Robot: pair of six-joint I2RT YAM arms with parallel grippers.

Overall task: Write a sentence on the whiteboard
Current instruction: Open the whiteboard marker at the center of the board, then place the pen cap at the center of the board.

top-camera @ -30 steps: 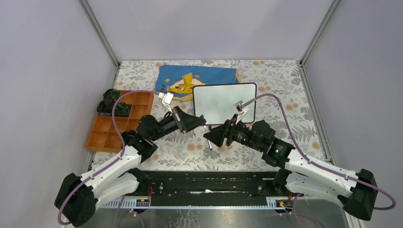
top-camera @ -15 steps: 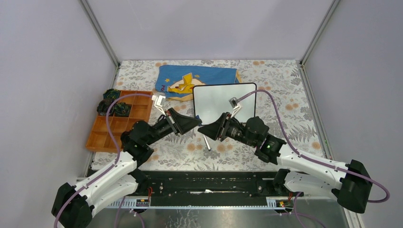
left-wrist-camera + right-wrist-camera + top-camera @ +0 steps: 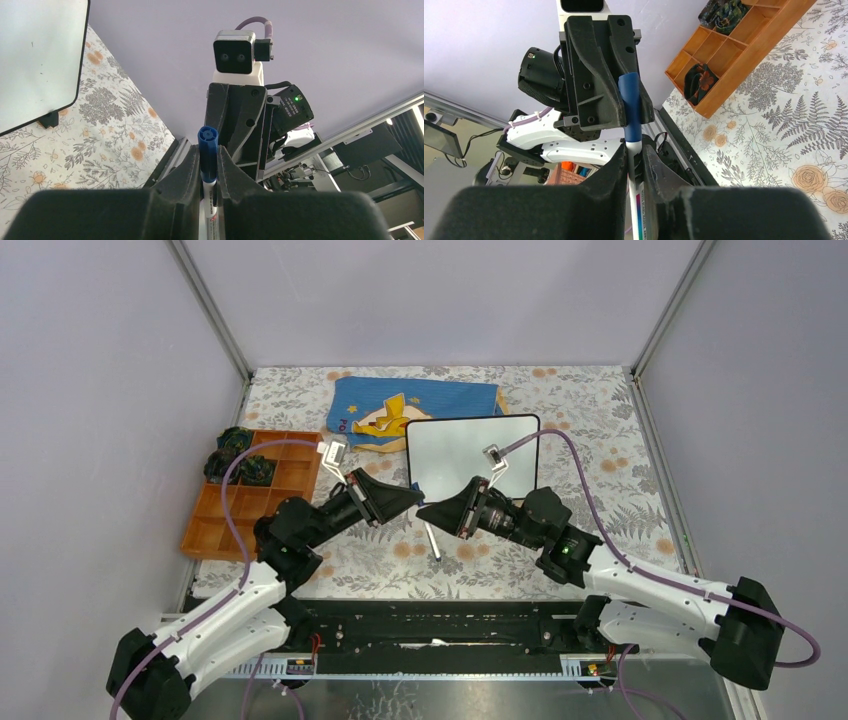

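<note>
Top external: blank whiteboard (image 3: 470,455) near table's (image 3: 600,440) far edge, glossy, prob. light, may skid. L gripper (image 3: 208,156) & R gripper (image 3: 634,156) both pinch marker (image 3: 630,95): slim, slick; hold mid-barrel.

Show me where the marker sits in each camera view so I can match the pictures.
Top external: the marker pokes out just below where the two arms meet, mid-picture.
Left wrist: bottom centre, clamped in the left gripper, blue end up.
Right wrist: bottom centre, clamped in the right gripper, blue end up.
Shared landmark: the floral table cover.
</note>
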